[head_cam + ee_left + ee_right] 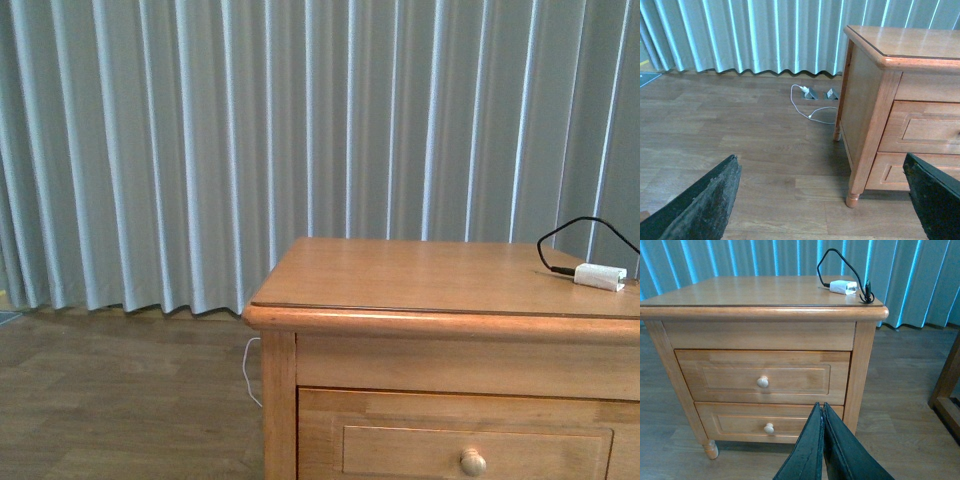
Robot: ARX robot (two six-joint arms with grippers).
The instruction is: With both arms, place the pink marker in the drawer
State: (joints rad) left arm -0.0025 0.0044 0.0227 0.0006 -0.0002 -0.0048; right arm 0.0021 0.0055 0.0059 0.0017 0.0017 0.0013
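No pink marker shows; the honey-coloured wooden top drawer [762, 378] looks stiff, best pulled by its round knob [762, 382]. Left gripper [822, 200] fingers are wide, right gripper [822, 440] fingers pressed together, empty.

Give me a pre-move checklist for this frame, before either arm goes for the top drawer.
1. Top drawer shut, knob unobstructed: ok as a starting state, it has yet to be opened.
2. Pink marker located: not ok, it shows in no view.
3. Left gripper open, nothing between its fingers: ok.
4. Right gripper shut and apparently empty, aimed towards the cabinet front: ok, but it must open to take the knob.
5. Cabinet top: only a white adapter with its black cable lies there, near the back right corner: ok.
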